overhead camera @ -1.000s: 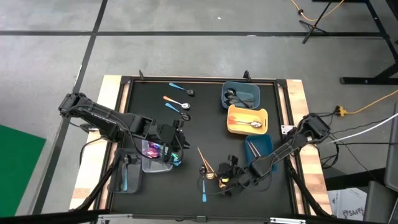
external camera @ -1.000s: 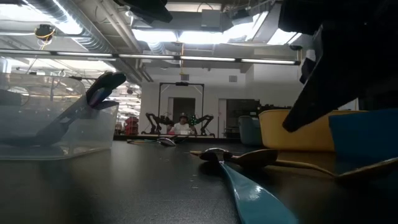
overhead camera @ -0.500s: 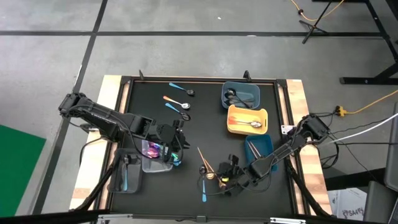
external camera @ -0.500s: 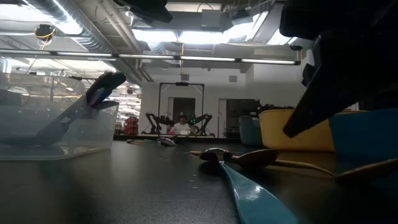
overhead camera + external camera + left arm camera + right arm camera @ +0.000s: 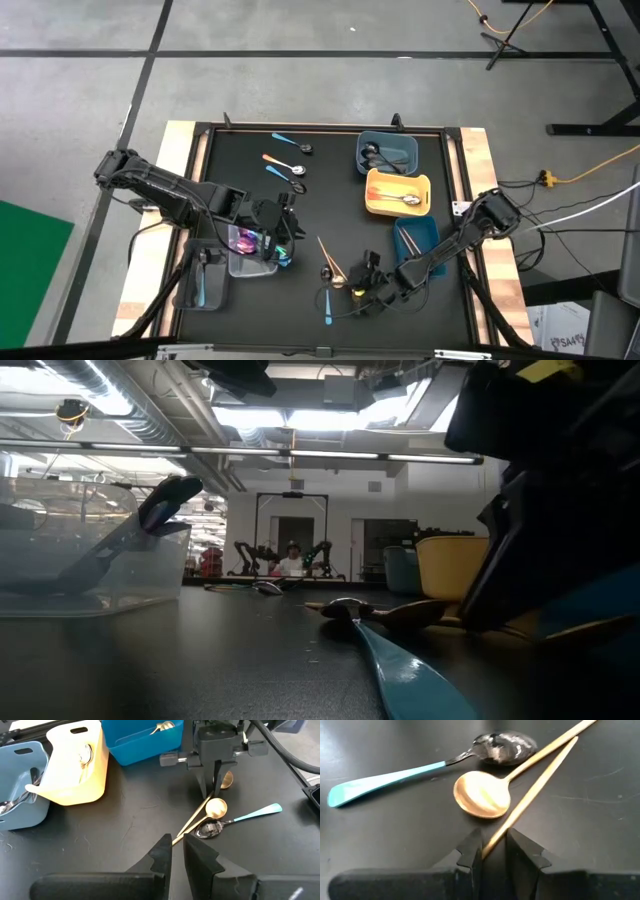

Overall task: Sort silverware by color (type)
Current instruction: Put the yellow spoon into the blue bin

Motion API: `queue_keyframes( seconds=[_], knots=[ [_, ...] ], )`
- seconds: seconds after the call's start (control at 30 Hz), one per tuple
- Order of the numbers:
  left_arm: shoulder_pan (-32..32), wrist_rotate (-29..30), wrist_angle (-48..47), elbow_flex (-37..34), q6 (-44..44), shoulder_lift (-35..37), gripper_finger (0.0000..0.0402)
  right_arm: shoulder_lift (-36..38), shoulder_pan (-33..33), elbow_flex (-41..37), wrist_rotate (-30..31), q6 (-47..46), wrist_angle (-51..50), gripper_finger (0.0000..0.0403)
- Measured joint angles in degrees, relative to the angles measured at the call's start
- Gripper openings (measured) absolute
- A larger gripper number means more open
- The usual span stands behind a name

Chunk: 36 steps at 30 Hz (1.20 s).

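Compared with one second before, found the right gripper (image 5: 362, 283) shifted a little to the left and lower, over the near middle of the matte black table (image 5: 250, 195). In the low view, found its dark arm hiding more of the yellow tray (image 5: 398, 186) and the blue tray (image 5: 418, 236). Noticed no change at the left gripper (image 5: 280, 236), hanging over the clear tray (image 5: 252, 266) with only a narrow slit between its fingers (image 5: 200, 857) and nothing inside. Saw the right gripper's fingers (image 5: 527, 852) slightly apart, one on each side of the thin straight handle of a gold spoon (image 5: 540, 772), without clear pressing on it. Beside it, saw a second gold spoon (image 5: 482, 795) with a round shiny bowl, and a teal-handled spoon (image 5: 385, 780) with a dark mirror-like bowl, all lying on the table at the near middle. Found shiny iridescent purple spoons (image 5: 245, 240) in the clear tray, one leaning up over its wall in the low view. Found dark spoons (image 5: 372, 152) in the grey-blue tray (image 5: 390, 165) at the far right, a silver spoon (image 5: 408, 200) in the yellow tray, and a gold one (image 5: 162, 726) in the blue tray. Saw one teal spoon (image 5: 199, 288) in another clear tray (image 5: 205, 268) at the near left. Counted some loose teal and orange spoons (image 5: 272, 159) at the far middle.
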<state>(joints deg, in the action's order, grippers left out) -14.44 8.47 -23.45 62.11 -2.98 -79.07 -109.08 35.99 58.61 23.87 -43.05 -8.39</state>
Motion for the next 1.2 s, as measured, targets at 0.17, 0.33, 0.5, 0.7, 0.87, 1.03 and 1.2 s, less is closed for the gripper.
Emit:
queue_keyframes(
  seconds=[0.17,0.33,0.5,0.7,0.87,1.03,1.2],
  knots=[
    [0.0,0.0,-0.1,0.0,0.0,0.0,0.0041,-0.5,0.0,0.0,1.8,0.0,0.4,0.0083],
    [0.0,0.0,-0.1,0.0,0.0,0.0,0.0041,-0.5,0.0,0.0,2.6,0.0,-0.6,0.0083],
    [0.0,0.0,-0.1,0.0,0.0,0.0,0.0041,-0.5,0.0,0.1,3.7,0.0,-4.3,0.0083],
    [0.0,0.0,0.0,0.0,0.0,0.0,0.0041,-0.4,0.0,0.2,4.0,0.0,-7.6,0.0083],
    [0.0,0.0,0.0,0.0,0.0,0.0,0.0041,-0.4,0.0,0.1,4.5,0.0,-9.9,0.0079],
    [0.0,0.0,0.0,0.0,0.0,0.0,0.0041,-0.4,0.0,0.1,4.6,0.0,-11.2,0.0036],
    [0.0,0.0,0.0,0.0,0.0,0.0,0.0041,-0.4,0.0,0.0,4.7,0.0,-11.4,0.0007]
  ],
)
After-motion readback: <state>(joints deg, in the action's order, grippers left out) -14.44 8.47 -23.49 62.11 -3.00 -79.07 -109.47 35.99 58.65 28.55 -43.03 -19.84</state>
